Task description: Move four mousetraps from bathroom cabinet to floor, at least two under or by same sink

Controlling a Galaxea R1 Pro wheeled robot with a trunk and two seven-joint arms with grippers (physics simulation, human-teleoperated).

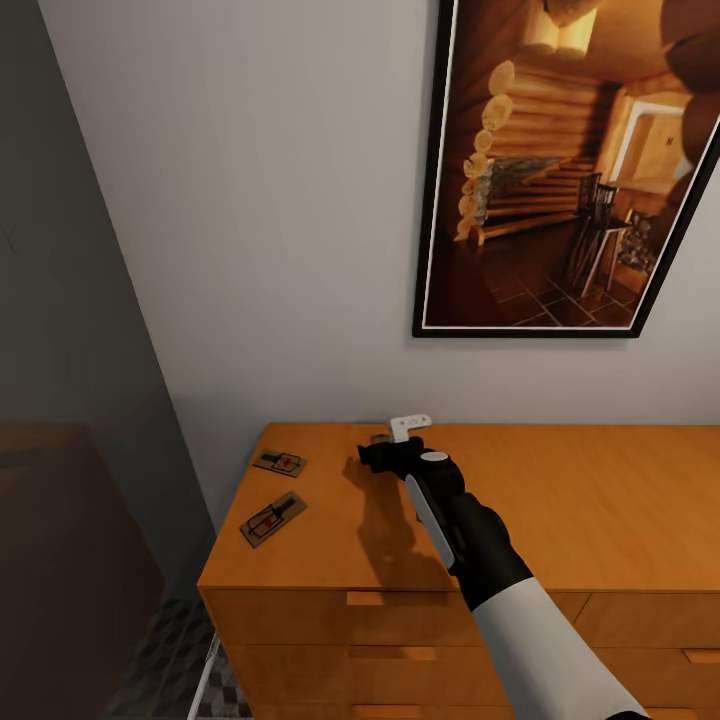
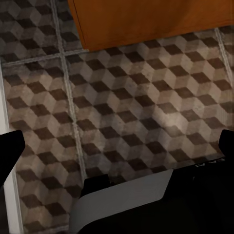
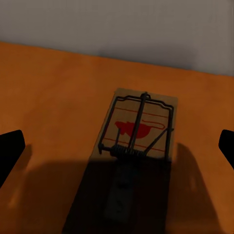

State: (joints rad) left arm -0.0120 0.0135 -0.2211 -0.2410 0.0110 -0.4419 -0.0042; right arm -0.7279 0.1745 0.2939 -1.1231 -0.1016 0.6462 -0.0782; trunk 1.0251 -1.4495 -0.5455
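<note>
Three mousetraps lie atop the cabinet; right jaws spread wide over one; left jaws apart.

Two mousetraps lie flat on the top of the cabinet near its left edge: one mousetrap toward the back left corner, the other closer to the front edge, turned at a slant. A third mousetrap lies flat just ahead of my right claw near the back edge, a brown board with dark wire and a red mark. The cube-patterned bathroom floor runs under the cabinet's base
</note>
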